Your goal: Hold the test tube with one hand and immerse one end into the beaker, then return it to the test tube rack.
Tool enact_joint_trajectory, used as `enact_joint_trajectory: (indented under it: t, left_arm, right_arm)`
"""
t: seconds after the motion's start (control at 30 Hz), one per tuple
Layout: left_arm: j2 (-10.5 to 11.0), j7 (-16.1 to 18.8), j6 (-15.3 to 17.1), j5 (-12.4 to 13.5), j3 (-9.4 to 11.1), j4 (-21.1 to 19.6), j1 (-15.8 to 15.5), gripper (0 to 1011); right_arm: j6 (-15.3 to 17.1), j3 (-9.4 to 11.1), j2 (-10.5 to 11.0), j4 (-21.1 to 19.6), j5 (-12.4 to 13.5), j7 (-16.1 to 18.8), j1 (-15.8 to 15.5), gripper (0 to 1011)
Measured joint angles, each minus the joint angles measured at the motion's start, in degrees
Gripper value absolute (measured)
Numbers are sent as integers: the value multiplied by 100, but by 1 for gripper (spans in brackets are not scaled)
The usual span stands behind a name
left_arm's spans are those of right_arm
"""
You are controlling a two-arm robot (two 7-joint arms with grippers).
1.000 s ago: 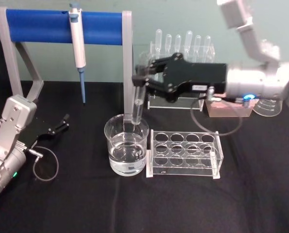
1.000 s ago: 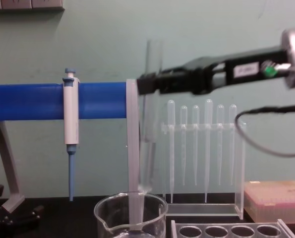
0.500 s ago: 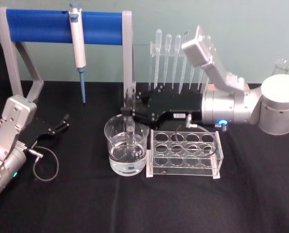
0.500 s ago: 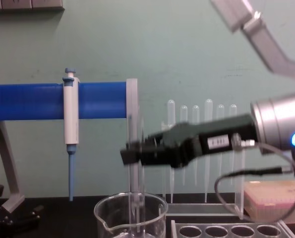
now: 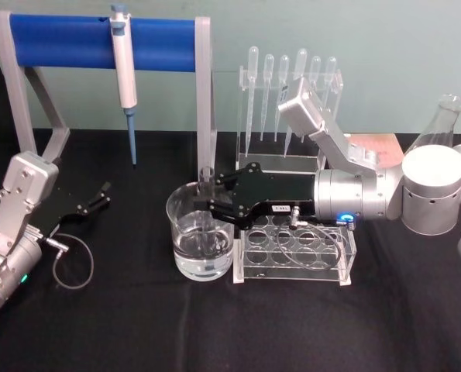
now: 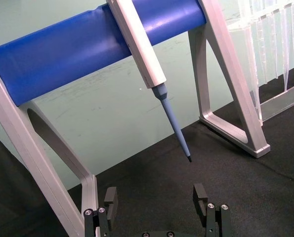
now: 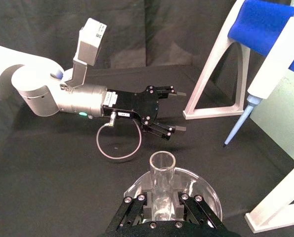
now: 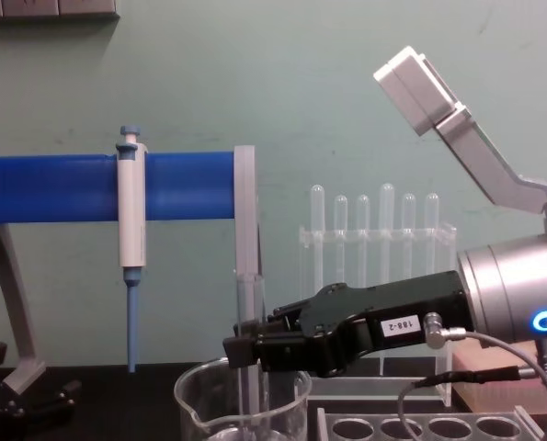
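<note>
In the head view, the right gripper (image 5: 209,208) clamped the test tube (image 5: 208,180) upright, its lower end inside the beaker (image 5: 180,232). In the left wrist view, the left gripper (image 6: 155,197) hung wide apart over the table (image 6: 265,187). In the chest view, the tube stood within the beaker's rim.

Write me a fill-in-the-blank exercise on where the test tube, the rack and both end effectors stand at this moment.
1. The right end effector holds the test tube upright with its lower end inside the ____.
2. The slots of the test tube rack are all ____.
3. The left end effector, parked at the left, is ____ and holds nothing.
4. The pipettor hangs on a bar coloured ____.

Missing words: beaker; empty; open; blue.
</note>
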Motion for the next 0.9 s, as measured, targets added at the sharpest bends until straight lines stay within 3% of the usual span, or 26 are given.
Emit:
enact_joint_trajectory:
  t: [0.47,0.9]
  left_arm:
    - [0,0,0,0,0,0,0,1000]
    - [0,0,0,0,0,0,0,1000]
  right_arm:
    - [88,122,-47,73,34,11,-110,235]
    - [88,116,-38,54,34,14,-101,236]
